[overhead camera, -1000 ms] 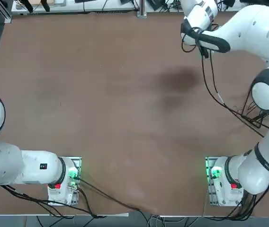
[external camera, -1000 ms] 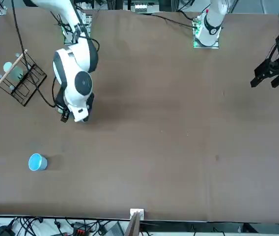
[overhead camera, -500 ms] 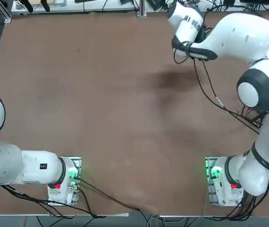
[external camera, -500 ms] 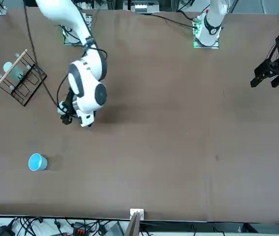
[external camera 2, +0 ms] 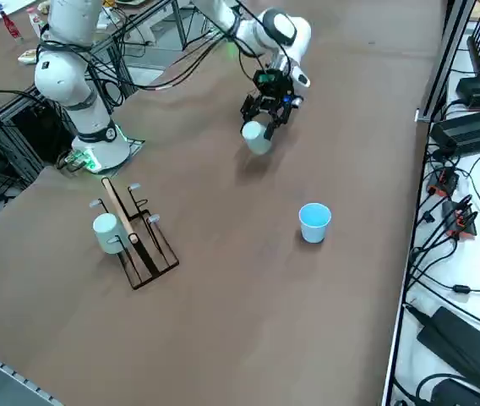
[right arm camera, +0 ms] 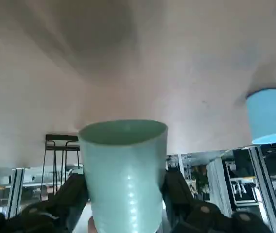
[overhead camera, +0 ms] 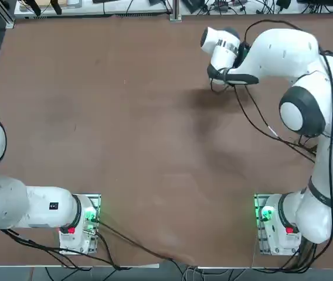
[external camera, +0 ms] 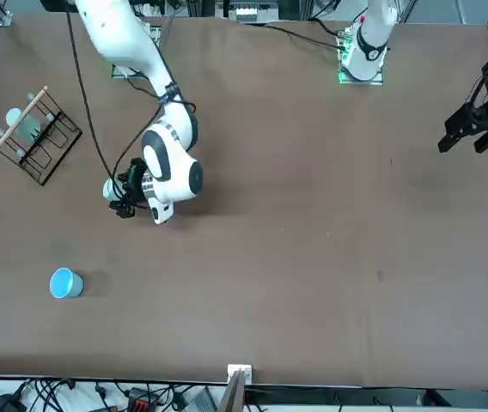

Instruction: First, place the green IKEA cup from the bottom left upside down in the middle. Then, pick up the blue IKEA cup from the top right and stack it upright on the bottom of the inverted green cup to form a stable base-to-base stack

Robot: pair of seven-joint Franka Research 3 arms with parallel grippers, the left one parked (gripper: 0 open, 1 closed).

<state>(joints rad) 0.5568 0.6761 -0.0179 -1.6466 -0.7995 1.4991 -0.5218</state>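
My right gripper (external camera 2: 265,114) is shut on the green IKEA cup (external camera 2: 257,138) and holds it a little above the table, right of the middle. In the wrist view the cup (right arm camera: 123,165) fills the space between the two fingers (right arm camera: 75,194), its wide end pointing away from the wrist. The front view shows the cup (external camera: 109,189) sticking out sideways from the hand. The blue IKEA cup (external camera 2: 314,222) stands upright, mouth up, near the far right corner, well apart from the gripper; it also shows in the front view (external camera: 65,282) and in the wrist view (right arm camera: 270,116).
A black wire rack with a wooden bar (external camera 2: 134,233) lies at the table's right edge, and a pale cup (external camera 2: 105,230) hangs on it. The arm's cables (overhead camera: 260,111) trail over the right half of the table. The parked left gripper (external camera: 476,129) hangs at the other side.
The right arm has come down closer to the table with the green cup in its grip. The wrist has turned, and the cup now shows beside the hand.
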